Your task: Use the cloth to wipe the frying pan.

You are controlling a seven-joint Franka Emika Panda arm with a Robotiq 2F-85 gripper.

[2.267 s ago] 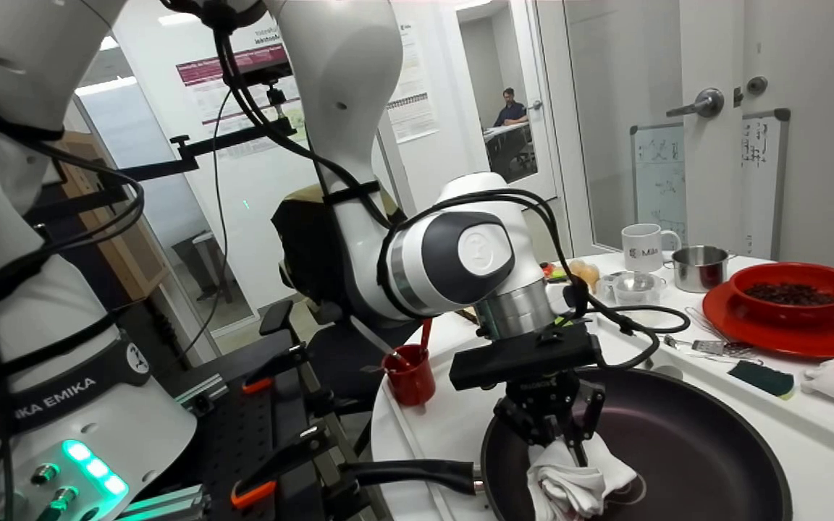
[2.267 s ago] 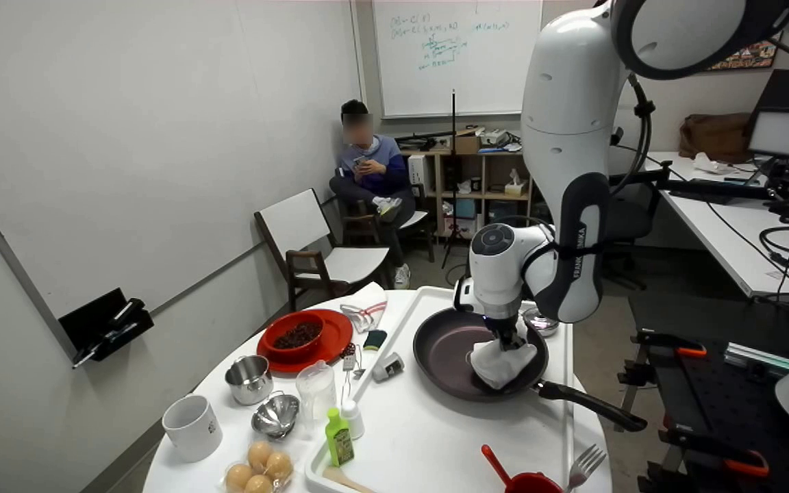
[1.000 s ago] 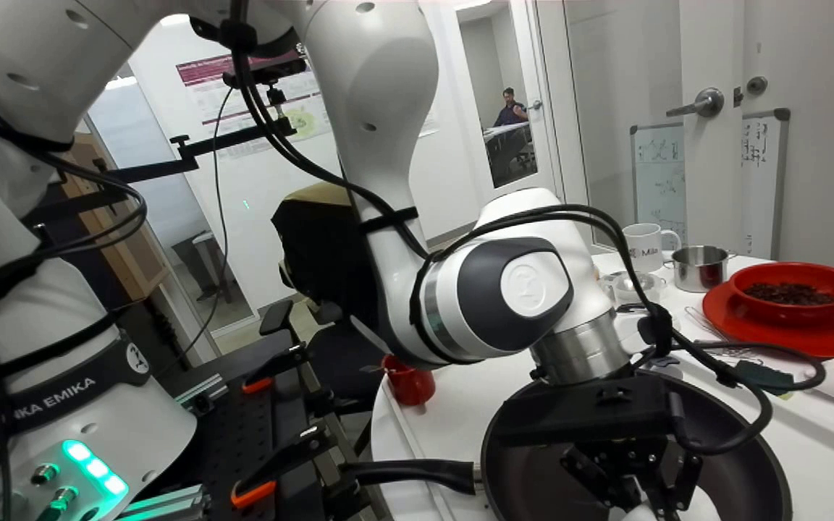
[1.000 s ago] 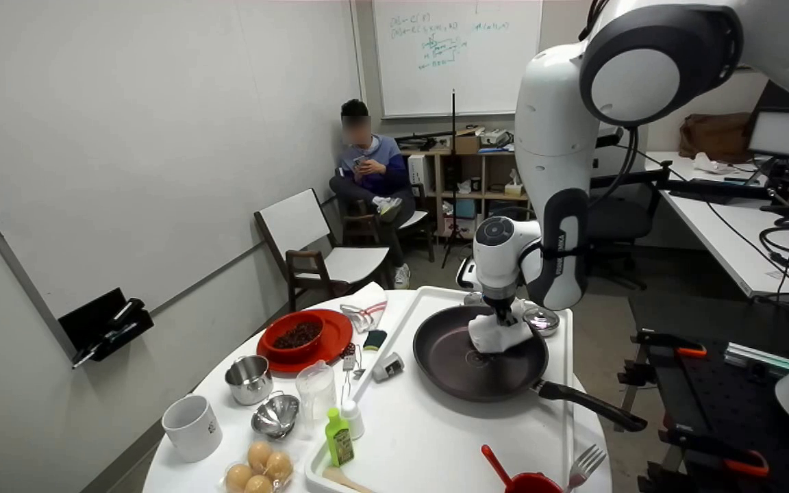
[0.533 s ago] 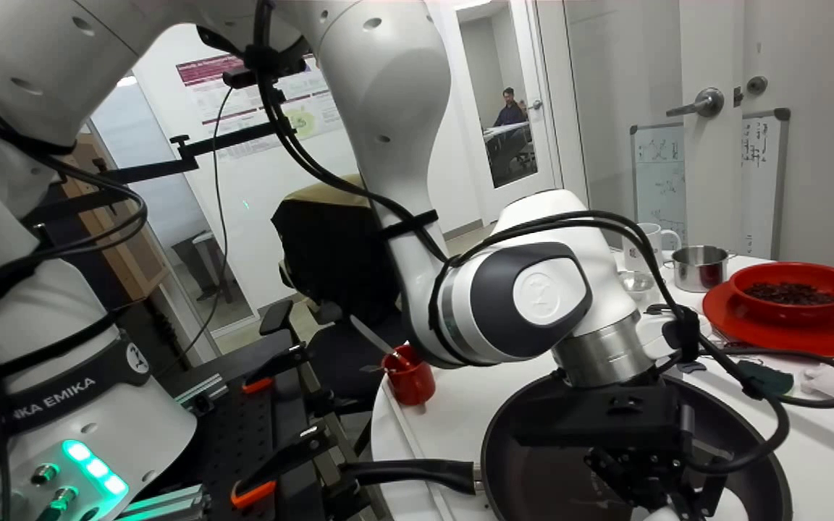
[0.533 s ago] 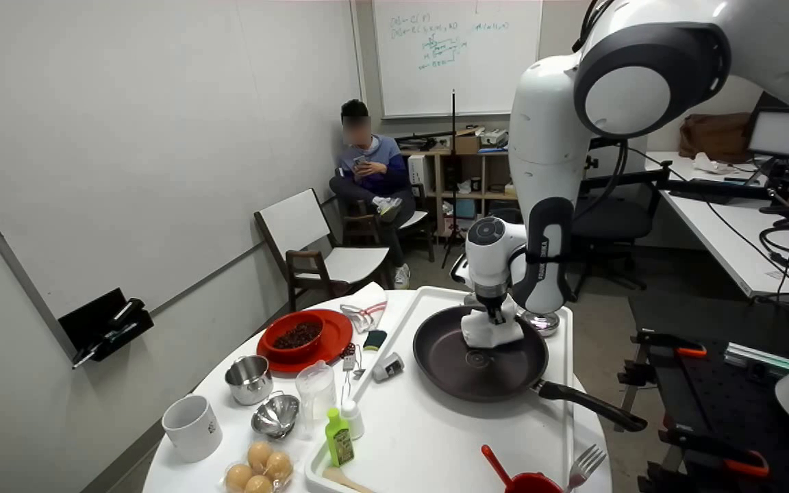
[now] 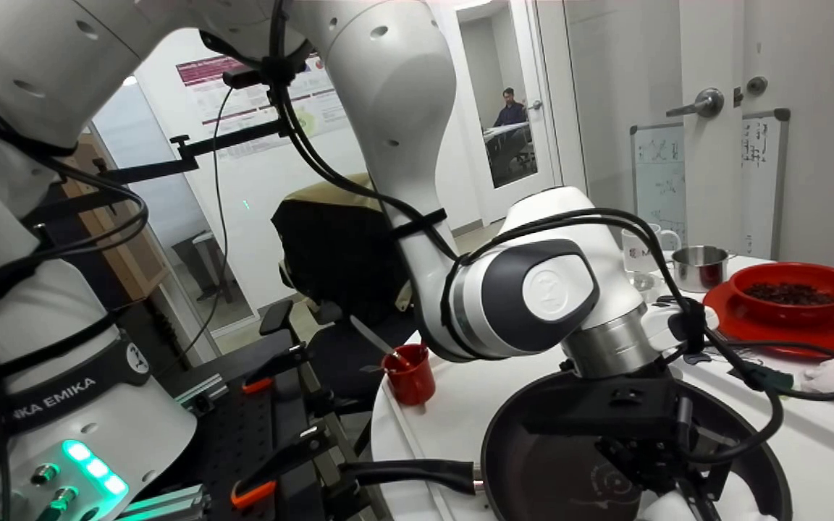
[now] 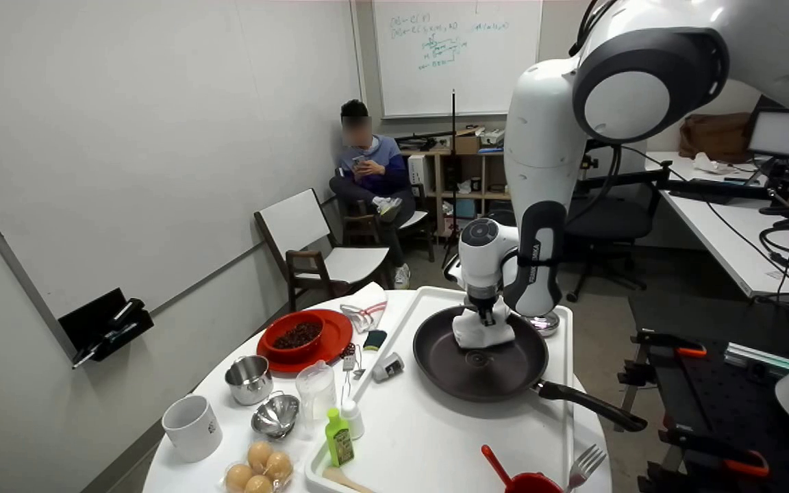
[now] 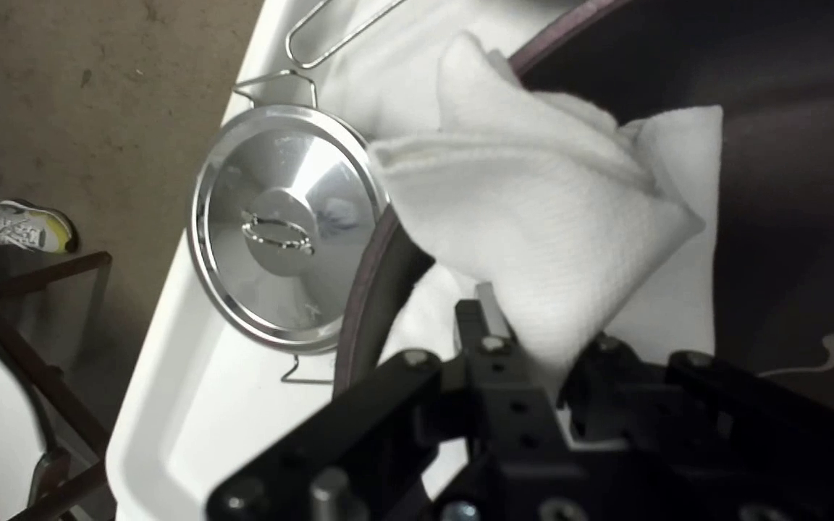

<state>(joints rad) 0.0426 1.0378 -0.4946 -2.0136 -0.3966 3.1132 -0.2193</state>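
I am pinching a soft white cloth (image 9: 525, 210) in my gripper (image 9: 541, 339); crumpled into thick folds, it is hanging over one side of the dark-brown frying pan (image 8: 449, 373) and hiding part of the rim, though whether it is touching there is unclear. A red bowl (image 7: 797, 314) is holding small dark pieces (image 7: 793, 294), and a red cup (image 7: 413, 389) is holding a fork (image 8: 585, 467). In an exterior view the pan's black handle (image 7: 410, 472) is showing, but the bottom edge is cutting off pan and cloth.

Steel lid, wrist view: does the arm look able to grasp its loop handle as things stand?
Probably not: the gripper is shut on the cloth. Otherwise the way looks free: the loop handle is uncovered on the steel lid, beside the frying pan.
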